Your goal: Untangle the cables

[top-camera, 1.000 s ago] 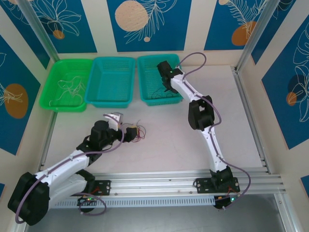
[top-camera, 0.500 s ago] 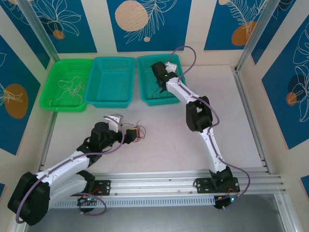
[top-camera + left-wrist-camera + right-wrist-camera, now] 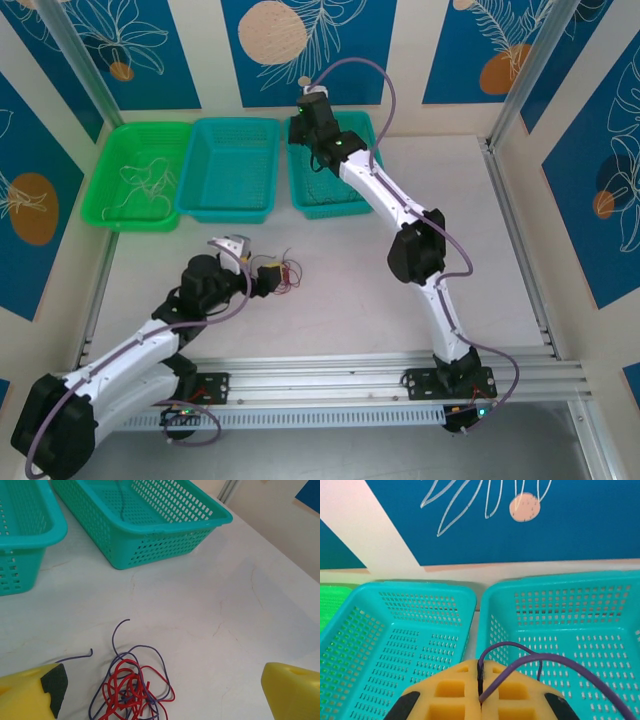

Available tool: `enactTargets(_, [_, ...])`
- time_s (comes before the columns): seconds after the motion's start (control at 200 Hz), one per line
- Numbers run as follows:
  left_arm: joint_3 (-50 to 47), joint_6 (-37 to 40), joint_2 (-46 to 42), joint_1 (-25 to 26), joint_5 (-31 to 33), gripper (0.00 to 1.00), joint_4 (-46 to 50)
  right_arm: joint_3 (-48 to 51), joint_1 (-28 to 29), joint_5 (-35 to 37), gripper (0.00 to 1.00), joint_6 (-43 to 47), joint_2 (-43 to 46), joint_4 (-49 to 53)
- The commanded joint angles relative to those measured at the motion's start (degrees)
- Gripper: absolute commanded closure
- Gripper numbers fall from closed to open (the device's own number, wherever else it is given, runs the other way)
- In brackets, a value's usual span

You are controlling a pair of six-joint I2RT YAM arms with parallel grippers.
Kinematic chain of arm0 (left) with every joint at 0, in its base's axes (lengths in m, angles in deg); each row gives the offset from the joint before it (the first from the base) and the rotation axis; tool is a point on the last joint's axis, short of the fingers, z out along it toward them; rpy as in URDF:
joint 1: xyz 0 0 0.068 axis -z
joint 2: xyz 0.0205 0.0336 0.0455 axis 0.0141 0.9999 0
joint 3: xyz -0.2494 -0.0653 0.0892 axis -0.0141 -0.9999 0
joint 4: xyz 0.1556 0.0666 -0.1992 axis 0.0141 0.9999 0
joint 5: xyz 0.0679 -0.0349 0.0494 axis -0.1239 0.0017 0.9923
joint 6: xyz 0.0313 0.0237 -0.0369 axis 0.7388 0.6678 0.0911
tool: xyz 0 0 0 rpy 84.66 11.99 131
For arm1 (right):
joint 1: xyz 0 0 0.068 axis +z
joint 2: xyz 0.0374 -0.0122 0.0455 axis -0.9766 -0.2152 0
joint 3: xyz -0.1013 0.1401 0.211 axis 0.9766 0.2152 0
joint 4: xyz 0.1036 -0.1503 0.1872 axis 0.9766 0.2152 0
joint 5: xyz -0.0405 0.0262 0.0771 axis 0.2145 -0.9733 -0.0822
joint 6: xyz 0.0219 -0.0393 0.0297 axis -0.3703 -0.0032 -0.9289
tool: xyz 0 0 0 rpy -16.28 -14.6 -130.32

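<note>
The right gripper [image 3: 481, 680] is pinching a purple cable [image 3: 555, 661] between closed fingers above a teal basket [image 3: 560, 587]. The left gripper [image 3: 160, 694] is hovering, jaws apart, over a red-and-purple tangle [image 3: 131, 687].

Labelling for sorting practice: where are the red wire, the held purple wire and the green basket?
red wire [image 3: 126, 689]: left wrist view, tangle's middle.
purple wire [image 3: 547, 655]: right wrist view, top of arc.
green basket [image 3: 130, 222]: top view, near wall.

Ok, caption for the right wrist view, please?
Right claw, shut on a purple wire, above the gap between middle basket and right basket.
</note>
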State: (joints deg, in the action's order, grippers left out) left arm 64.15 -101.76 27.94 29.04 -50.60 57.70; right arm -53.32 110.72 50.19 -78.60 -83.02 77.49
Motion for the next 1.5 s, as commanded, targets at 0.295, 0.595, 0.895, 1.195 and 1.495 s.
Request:
enactTargets(0.295, [-1.13, -1.45, -5.25, -0.43, 0.4, 0.0, 4.1, -7.15, -7.81, -19.66, 0.18, -9.08, -4.96, 20.33])
enactTargets(0.595, [4.75, -4.38, -6.02, -0.53, 3.77, 0.0, 16.18, 8.43, -13.65, -38.49, 0.23, -17.65, 11.92, 21.66])
enactTargets(0.895, [12.23, -11.79, -1.32, -9.63, 6.88, 0.14, 39.36, 58.3, -0.38, -27.81, 0.23, -7.38, 46.79, -1.28])
enactTargets(1.195, [15.29, -16.97, 17.84, -20.78, -4.61, 0.21, 34.03, 59.3, 16.91, -20.58, 0.24, -3.4, 36.22, 2.86])
enactTargets(1.495, [17.1, -21.73, 27.87, -20.06, -10.47, 0.29, 21.75, 47.83, 19.79, -15.65, 0.27, -1.08, 20.26, 3.47])
